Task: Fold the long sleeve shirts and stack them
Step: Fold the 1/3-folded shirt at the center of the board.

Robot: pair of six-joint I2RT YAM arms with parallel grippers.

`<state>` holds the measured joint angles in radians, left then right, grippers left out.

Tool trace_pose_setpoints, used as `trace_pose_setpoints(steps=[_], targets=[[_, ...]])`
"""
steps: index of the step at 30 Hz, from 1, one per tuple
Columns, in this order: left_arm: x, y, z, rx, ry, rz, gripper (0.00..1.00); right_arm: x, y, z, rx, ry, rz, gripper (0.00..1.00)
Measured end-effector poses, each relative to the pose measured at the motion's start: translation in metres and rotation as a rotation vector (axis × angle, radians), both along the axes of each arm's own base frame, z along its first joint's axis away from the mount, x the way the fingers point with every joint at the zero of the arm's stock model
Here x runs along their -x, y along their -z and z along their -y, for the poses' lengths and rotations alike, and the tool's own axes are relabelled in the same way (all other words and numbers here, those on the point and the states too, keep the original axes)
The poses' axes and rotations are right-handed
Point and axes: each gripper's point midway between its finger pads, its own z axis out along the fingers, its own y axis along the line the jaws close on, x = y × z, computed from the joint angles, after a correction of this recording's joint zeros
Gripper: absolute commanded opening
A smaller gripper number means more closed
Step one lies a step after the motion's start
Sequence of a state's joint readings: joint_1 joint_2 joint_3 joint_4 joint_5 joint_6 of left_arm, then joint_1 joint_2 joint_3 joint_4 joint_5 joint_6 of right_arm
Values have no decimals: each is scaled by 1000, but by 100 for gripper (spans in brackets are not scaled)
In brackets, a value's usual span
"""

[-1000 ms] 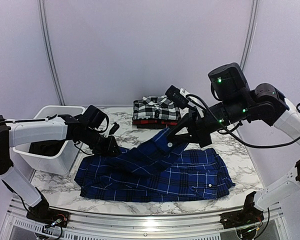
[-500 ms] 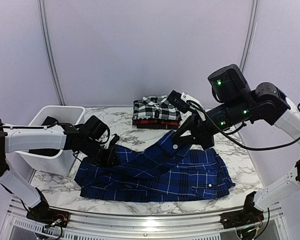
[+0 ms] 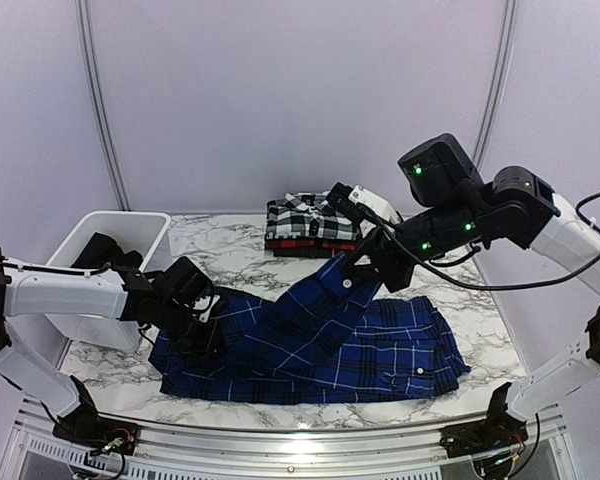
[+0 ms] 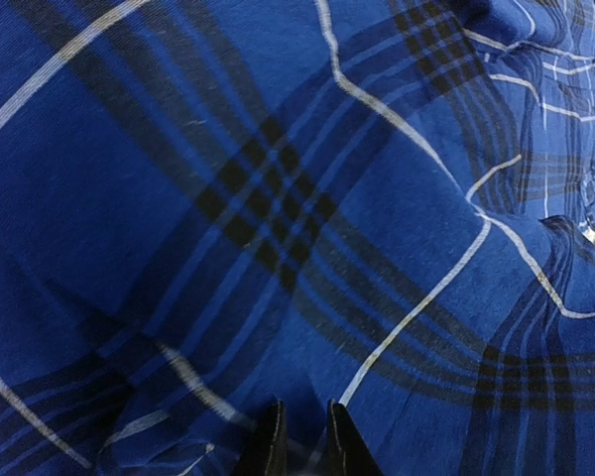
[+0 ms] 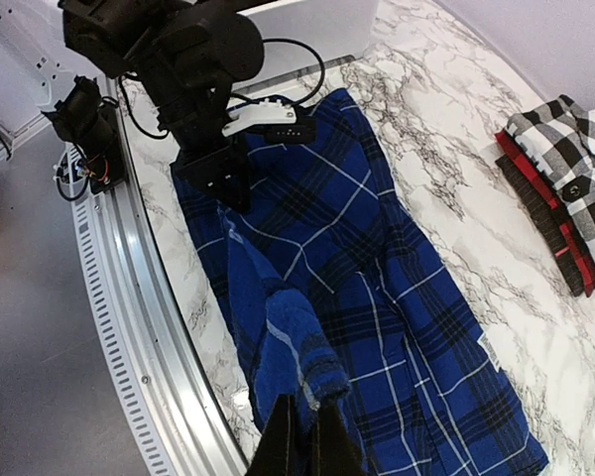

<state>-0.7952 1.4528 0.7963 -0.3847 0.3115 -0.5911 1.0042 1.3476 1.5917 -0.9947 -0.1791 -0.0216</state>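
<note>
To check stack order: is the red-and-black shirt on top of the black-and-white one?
No, the black-and-white shirt lies on top of the red-and-black shirt.

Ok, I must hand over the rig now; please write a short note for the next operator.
Left end effector: shut on the blue shirt, low at its left side.
Right end effector: shut on a raised fold of it.
Done: black-and-white shirt folded on the red-and-black shirt, far side.
To do: finish folding the blue one, add it to the stack.
</note>
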Motion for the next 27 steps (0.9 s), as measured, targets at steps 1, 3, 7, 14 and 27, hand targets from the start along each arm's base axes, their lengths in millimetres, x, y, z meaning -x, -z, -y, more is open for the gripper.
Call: trace_pose_setpoints(steps=[1,3,7,14,27], targets=[[0,0,-2,-3,-7,1,16,-3,3,1,4,10,-1,0],[-1,-3,-4,-2,-20,18,16,-6,9,1,8,24,-11,0],[-14,-23,-9,-3,-65,103,23,-4,19,-3,4,20,-50,0],[-57,-74,-38,-11,-266,286,38,-13,-18,-21,-77,19,-18,0],[-62,-63,-73,56,-505,208,54,-47,-70,-47,-152,50,125,0]])
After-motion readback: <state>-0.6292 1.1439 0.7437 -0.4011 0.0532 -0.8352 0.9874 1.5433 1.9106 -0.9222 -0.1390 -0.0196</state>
